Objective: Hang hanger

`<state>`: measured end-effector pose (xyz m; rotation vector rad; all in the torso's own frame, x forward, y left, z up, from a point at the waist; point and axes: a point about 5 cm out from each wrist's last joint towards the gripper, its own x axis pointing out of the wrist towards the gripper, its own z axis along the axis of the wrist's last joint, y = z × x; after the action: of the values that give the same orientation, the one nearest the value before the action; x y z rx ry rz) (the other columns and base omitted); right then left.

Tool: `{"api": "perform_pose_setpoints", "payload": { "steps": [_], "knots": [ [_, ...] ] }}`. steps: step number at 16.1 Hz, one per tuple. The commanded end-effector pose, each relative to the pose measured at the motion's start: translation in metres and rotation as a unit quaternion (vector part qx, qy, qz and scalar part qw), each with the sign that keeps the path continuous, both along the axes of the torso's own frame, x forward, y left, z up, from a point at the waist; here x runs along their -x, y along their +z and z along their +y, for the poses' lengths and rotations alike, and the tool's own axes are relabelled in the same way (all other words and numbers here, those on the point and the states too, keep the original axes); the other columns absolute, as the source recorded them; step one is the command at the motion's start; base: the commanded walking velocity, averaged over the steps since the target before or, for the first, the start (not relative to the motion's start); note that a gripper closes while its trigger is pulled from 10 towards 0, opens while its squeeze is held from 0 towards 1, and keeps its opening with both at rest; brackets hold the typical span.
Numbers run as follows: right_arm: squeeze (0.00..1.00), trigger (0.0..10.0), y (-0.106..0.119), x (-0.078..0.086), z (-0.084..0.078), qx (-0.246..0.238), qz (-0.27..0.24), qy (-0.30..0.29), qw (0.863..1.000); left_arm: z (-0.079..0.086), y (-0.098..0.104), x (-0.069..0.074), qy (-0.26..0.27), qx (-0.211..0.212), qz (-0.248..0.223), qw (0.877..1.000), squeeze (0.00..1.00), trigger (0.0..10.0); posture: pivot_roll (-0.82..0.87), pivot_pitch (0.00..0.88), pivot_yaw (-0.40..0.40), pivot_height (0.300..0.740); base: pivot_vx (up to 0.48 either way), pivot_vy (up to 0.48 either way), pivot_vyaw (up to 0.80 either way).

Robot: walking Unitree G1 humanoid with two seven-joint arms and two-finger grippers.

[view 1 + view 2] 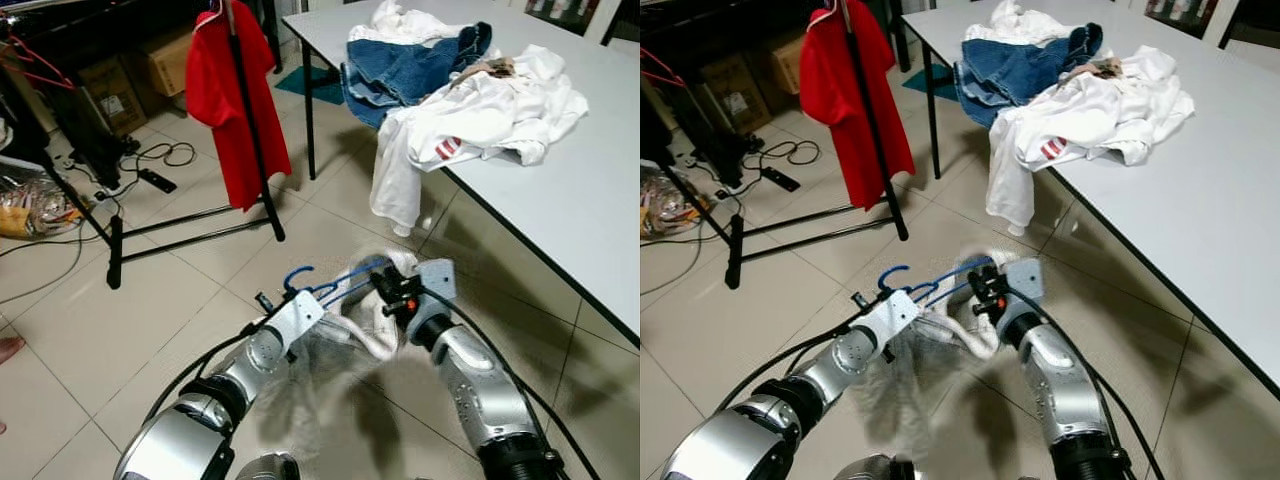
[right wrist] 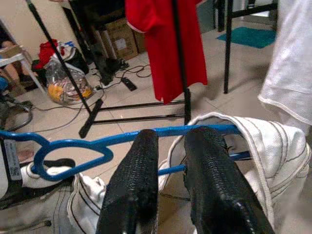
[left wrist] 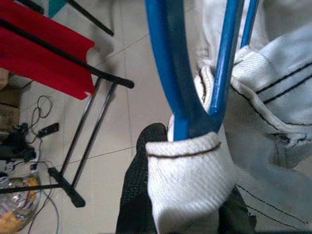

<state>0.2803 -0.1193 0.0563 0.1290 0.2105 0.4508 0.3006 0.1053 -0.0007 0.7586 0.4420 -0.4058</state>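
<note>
Holding the blue hanger [image 1: 335, 288] level, the left gripper [image 1: 285, 300] clamps its hook end, the right gripper [image 1: 392, 293] open at its bar, keeping the white garment [image 1: 375, 325] draped; the clothes rack [image 1: 250, 110] stands at eleven o'clock.

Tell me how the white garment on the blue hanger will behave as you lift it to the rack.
The white garment is probably floppy: it sags in folds below the blue hanger held by the left gripper. It looks sturdy, a woven cotton. Only partly draped over the hanger's bar, it may slide off if the hanger tilts, so the left gripper and right gripper should keep it level.
</note>
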Motion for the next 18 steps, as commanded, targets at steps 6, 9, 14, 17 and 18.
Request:
{"api": "perform_pose_setpoints", "payload": {
  "steps": [6, 9, 14, 17, 18],
  "knots": [
    [0.00, 10.0, 0.004, 0.000, -0.008, 0.005, -0.017, -0.029, 0.999, 0.005, 0.010, -0.008, 0.008, 0.002, -0.037, 0.999, 0.00, 10.0, -0.05, 0.000, 0.098, 0.740, 0.000, 0.000, 0.00],
    [0.00, 10.0, 0.000, -0.003, -0.020, 0.020, -0.011, -0.071, 0.997, 0.004, 0.010, -0.008, 0.005, 0.000, -0.044, 0.999, 0.00, 10.0, -0.04, 0.000, 0.096, 0.740, 0.000, 0.000, 0.00],
    [1.00, 10.0, -0.026, 0.004, -0.024, 0.050, 0.028, -0.093, 0.994, 0.003, 0.011, -0.008, 0.002, 0.002, -0.051, 0.999, 0.00, 10.0, -0.03, 0.000, 0.095, 0.740, 0.000, 0.000, 0.00],
    [1.00, 10.0, -0.035, 0.007, -0.022, 0.062, 0.037, -0.099, 0.992, 0.001, 0.009, -0.005, -0.003, 0.012, -0.052, 0.999, 0.00, 10.0, -0.03, 0.000, 0.095, 0.740, 0.000, 0.000, 0.00],
    [0.55, 10.0, -0.036, 0.007, -0.023, 0.061, 0.037, -0.106, 0.992, 0.001, 0.007, -0.003, -0.001, 0.019, -0.049, 0.999, 0.00, 10.0, -0.03, 0.000, 0.095, 0.740, 0.000, 0.000, 0.00]
  ]
}}
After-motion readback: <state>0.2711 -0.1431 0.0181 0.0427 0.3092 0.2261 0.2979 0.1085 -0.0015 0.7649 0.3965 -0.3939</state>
